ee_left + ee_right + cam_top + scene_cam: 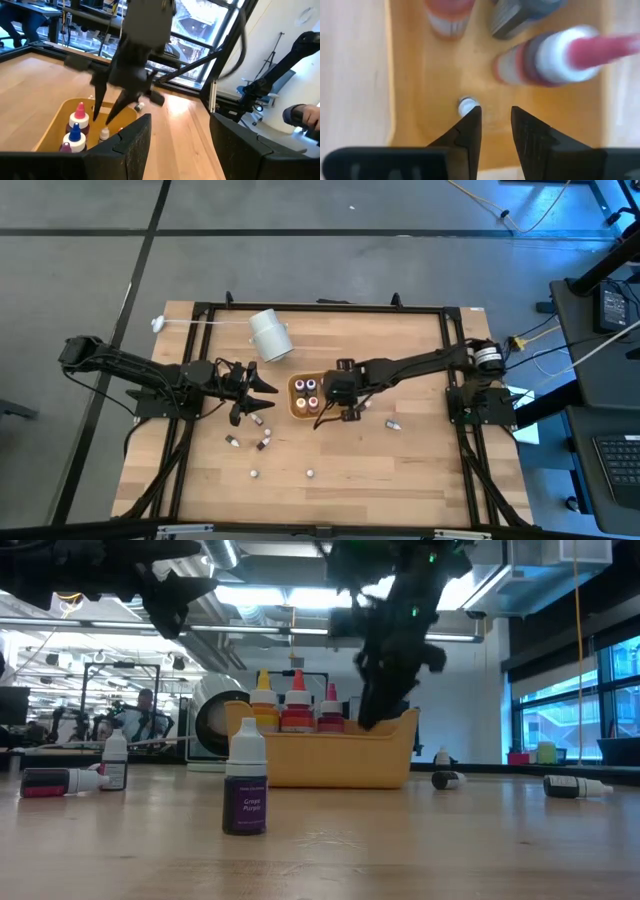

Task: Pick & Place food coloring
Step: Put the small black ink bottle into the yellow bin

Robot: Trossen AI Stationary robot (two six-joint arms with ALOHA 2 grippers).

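Note:
The orange tray sits mid-table with several food coloring bottles standing in it, seen with coloured tips in the low view. My right gripper points down into the tray's right part, open by a narrow gap with nothing between the fingers. Its spread fingers also show in the left wrist view. A small pale-capped bottle stands on the tray floor beside one finger. My left gripper hovers just left of the tray, open and empty. Loose bottles lie on the table nearby. My right gripper has the small bottle's pale cap right against the outer side of one fingertip. Whether they touch cannot be told. The fingers come from above, pointing down into the tray.
A large white cylinder lies beyond the tray toward the far edge. Loose bottles are scattered near the tray. A purple one stands upright close to the low camera. People sit in the room behind.

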